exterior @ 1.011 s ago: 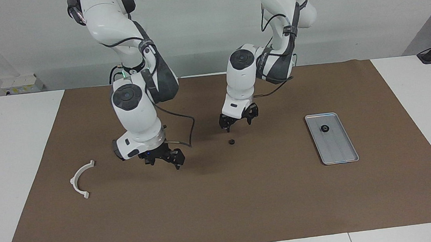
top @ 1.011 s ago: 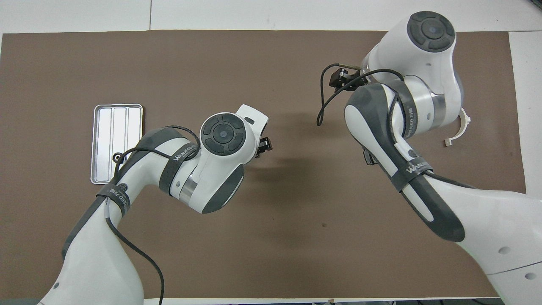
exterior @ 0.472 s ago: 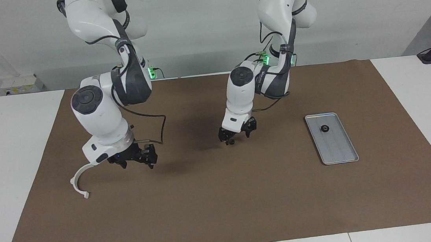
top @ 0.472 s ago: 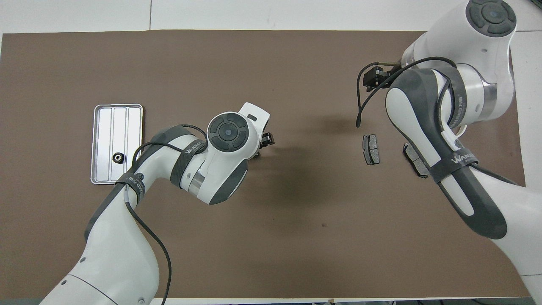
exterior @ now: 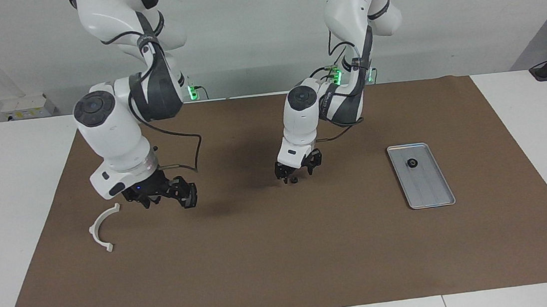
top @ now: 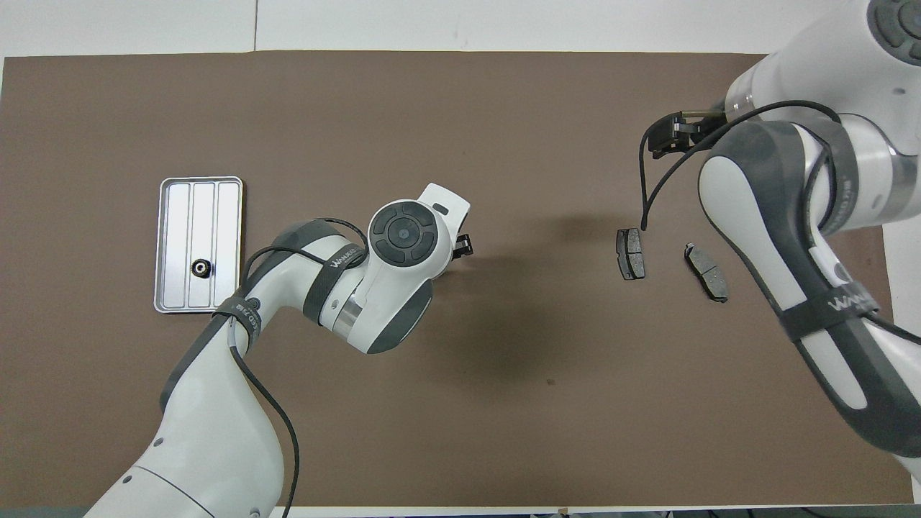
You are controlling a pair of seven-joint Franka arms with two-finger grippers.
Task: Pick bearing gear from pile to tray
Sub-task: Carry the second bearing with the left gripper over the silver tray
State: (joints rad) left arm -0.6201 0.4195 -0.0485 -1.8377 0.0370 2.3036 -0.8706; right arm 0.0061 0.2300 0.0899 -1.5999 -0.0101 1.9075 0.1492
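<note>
Silver ridged tray (exterior: 433, 193) holds a small black round gear (exterior: 412, 162).

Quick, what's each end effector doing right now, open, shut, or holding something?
Left end effector: down at the small black gear on the mat; open; whether it is starting to close cannot be told.
Right end effector: open, empty, high above the mat.

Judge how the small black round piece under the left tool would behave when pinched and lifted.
The black round piece is tiny and flat on the mat, so probably light. Its round rim may let it roll or squirt out. The left tool sits low around it, leaving little margin.
</note>
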